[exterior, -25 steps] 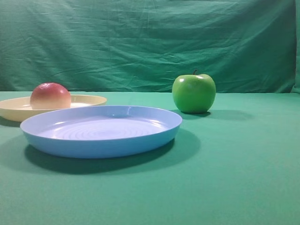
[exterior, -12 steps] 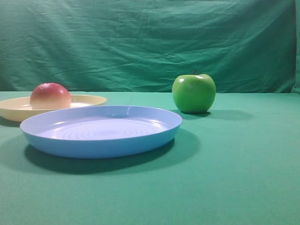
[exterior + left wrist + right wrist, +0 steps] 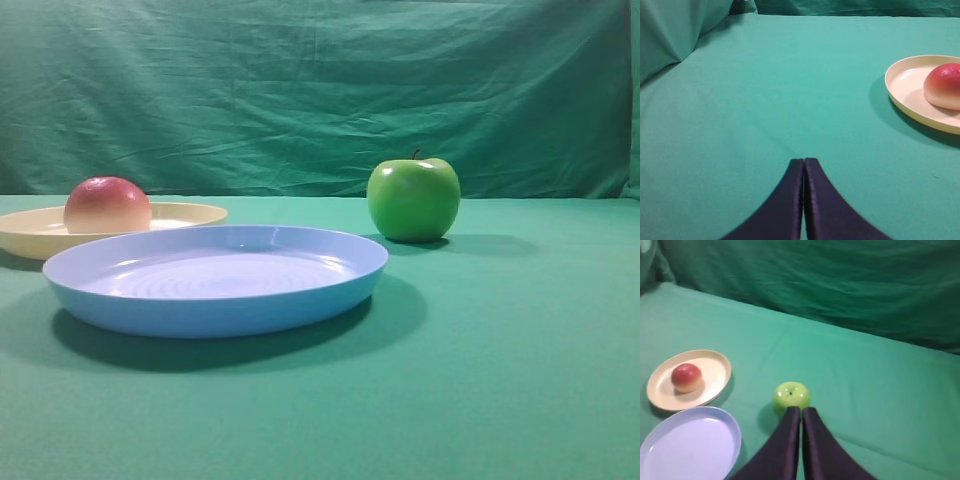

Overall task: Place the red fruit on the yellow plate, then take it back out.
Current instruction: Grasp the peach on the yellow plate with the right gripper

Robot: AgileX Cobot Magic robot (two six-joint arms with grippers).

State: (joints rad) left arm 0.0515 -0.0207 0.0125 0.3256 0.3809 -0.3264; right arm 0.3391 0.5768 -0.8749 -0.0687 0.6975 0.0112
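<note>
The red fruit (image 3: 107,204) is seen resting inside the yellow plate (image 3: 190,213), near its middle in the high view, so the placing is judged done and the taking-out remains. The left gripper (image 3: 804,165) is nearer, low over the tabletop (image 3: 765,100) beside the plate, its fingers (image 3: 790,195) pressed together and empty. They should be opened wide before the fruit is approached, closed across its middle, and lifted clear of the low rim. The right gripper (image 3: 801,412) is likewise closed and empty, above the green apple (image 3: 791,394); the blue plate (image 3: 215,310) should be avoided.
</note>
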